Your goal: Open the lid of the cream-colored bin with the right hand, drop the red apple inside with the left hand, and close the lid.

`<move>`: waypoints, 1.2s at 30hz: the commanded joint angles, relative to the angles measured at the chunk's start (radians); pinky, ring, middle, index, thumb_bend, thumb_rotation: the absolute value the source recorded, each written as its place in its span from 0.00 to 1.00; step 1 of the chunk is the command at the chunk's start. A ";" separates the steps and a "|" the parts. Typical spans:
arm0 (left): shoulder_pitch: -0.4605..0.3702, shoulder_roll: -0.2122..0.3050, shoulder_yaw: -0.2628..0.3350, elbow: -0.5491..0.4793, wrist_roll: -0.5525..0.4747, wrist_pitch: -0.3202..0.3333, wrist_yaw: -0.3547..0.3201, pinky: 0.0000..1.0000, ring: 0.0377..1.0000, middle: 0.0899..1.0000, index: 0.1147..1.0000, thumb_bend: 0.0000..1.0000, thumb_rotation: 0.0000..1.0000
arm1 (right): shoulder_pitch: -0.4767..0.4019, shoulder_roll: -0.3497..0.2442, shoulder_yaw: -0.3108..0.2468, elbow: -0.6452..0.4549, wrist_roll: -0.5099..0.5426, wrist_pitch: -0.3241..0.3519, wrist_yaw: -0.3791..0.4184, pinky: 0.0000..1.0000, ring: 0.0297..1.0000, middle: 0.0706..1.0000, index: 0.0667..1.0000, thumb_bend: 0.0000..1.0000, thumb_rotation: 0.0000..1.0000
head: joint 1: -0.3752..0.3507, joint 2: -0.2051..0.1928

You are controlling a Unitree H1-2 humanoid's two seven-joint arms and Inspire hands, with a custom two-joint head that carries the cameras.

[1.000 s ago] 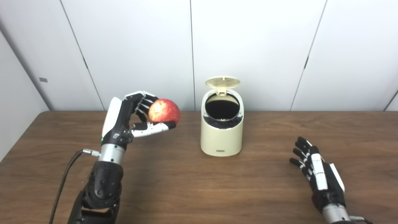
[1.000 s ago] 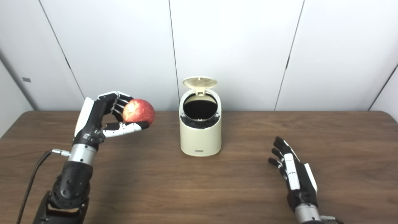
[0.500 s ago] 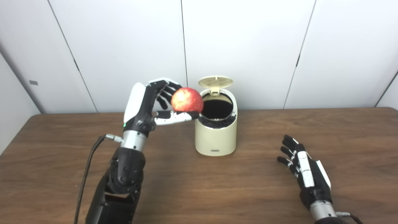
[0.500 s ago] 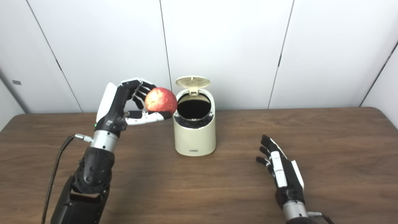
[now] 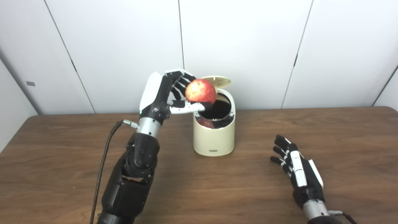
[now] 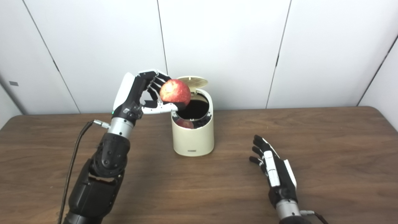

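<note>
The cream-colored bin (image 5: 213,137) stands mid-table with its round lid (image 5: 219,81) flipped up at the back. My left hand (image 5: 164,93) is shut on the red apple (image 5: 200,91), holding it over the left rim of the dark opening. A reddish reflection of the apple shows on the bin's glossy inner rim (image 5: 205,123). My right hand (image 5: 297,169) rests low over the table to the bin's right, open, fingers spread, holding nothing.
The brown wooden table (image 5: 62,174) runs the full width of the view, with its back edge against white wall panels (image 5: 248,46). A black cable (image 5: 104,161) hangs along my left forearm.
My left hand has carried the apple up and rightward, from beside the bin to over its opening. The view has shifted a little. The right hand has kept its pose.
</note>
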 commanded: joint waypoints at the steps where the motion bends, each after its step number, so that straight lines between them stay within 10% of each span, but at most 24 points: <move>1: -0.054 -0.007 0.002 0.001 0.003 -0.034 0.031 0.35 0.42 0.44 0.42 0.48 0.00 | -0.024 -0.001 -0.001 -0.036 0.002 -0.018 0.003 0.80 0.89 0.89 0.85 0.56 0.96 | -0.001 0.001; 36: -0.081 -0.032 -0.075 0.143 0.123 -0.054 0.096 0.34 0.39 0.44 0.43 0.48 0.00 | -0.025 0.004 0.000 -0.063 0.005 -0.003 0.001 0.79 0.88 0.89 0.88 0.55 0.96 | 0.009 0.024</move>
